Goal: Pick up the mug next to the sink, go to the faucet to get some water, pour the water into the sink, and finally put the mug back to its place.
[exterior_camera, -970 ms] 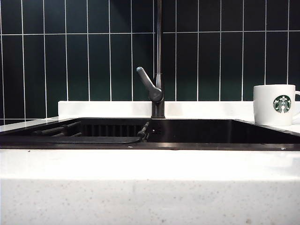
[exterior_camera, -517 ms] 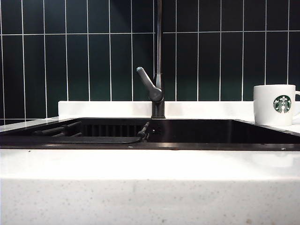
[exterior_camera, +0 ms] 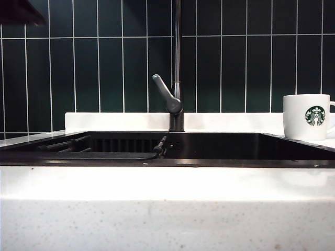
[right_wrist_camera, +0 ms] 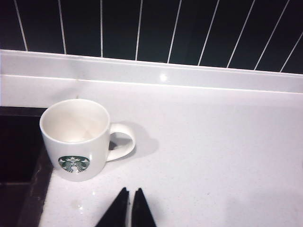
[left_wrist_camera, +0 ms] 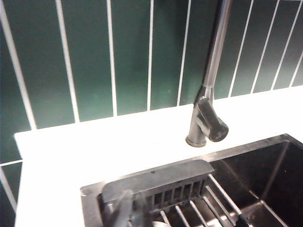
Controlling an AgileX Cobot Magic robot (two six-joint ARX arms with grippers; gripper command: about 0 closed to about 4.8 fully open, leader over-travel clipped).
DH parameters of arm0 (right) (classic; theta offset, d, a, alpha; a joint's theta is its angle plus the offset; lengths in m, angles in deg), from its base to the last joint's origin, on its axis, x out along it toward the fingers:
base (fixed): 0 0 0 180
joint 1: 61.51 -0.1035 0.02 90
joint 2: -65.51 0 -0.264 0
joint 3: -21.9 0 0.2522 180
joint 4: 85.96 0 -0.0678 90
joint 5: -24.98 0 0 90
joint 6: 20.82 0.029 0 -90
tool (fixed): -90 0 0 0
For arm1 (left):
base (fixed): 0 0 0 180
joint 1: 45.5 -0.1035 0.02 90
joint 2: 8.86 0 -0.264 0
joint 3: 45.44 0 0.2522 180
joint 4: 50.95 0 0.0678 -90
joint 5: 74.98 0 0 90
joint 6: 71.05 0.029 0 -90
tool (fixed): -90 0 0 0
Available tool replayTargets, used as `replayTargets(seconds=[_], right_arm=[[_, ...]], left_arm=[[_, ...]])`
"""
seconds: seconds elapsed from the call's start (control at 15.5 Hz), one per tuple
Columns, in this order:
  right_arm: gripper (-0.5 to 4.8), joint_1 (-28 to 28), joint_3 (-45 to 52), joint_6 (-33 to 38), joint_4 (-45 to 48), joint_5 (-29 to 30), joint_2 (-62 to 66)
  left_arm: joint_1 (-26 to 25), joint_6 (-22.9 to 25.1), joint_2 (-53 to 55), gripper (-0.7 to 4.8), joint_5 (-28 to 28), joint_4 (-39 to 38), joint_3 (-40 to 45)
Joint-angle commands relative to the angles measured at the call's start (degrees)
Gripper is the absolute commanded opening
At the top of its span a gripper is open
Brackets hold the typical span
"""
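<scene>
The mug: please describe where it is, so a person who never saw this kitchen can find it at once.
Start at the dark sink under the green tiles. On the white counter beside its right edge stands the mug, upright, empty, apart from both grippers. It is the only white cup, with a round green logo.

The faucet runs out of the exterior view's top edge, its spout unseen. The mug beside the sink loses its handle at the edge. Left fingers are blurred and cropped over the rack. Right fingers show tips only.
</scene>
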Motion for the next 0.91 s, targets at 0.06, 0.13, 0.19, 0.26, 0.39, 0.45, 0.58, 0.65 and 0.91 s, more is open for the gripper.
replayTargets(seconds=[0.06, 0.13, 0.19, 0.26, 0.39, 0.45, 0.58, 0.65, 0.91], right_arm=[[0.49, 0.0, -0.6, -0.2, 3.0, 0.2, -0.6], [1.07, 0.2, -0.6, -0.2, 3.5, 0.0, -0.1], [1.28, 0.3, -0.6, -0.2, 4.2, 0.0, 0.9], [1.28, 0.8, -0.6, -0.2, 5.7, 0.2, 3.0], [1.31, 1.0, -0.6, -0.6, 8.0, 0.0, 7.0], [1.31, 1.1, -0.6, -2.0, 9.9, 0.1, 10.4], [1.63, 1.6, -0.3, -1.9, 15.5, 1.3, 18.2], [1.63, 1.8, -0.3, -1.9, 17.4, 1.7, 20.5], [1.64, 4.3, -0.3, -1.5, 26.2, 5.4, 30.5]], left_arm=[[0.1, 0.2, 2.7, 0.58, -0.8, 1.5, -0.3], [0.1, 0.2, 3.9, 0.58, -0.8, 2.3, -0.3], [0.1, 0.2, 4.8, 0.58, -0.8, 3.3, -0.3], [0.1, -0.2, 6.2, 0.6, -0.8, 4.8, -0.3], [0.1, -0.9, 8.2, 0.95, -1.0, 7.0, -0.3], [0.1, -0.9, 9.9, 0.99, -1.1, 8.0, -0.4], [0.5, -0.9, 13.5, 0.99, -3.4, 10.3, -0.5], [0.8, -0.8, 14.4, 0.99, -3.8, 10.3, -1.0], [0.8, -0.9, 20.1, 1.22, -6.0, 10.5, -6.7]])
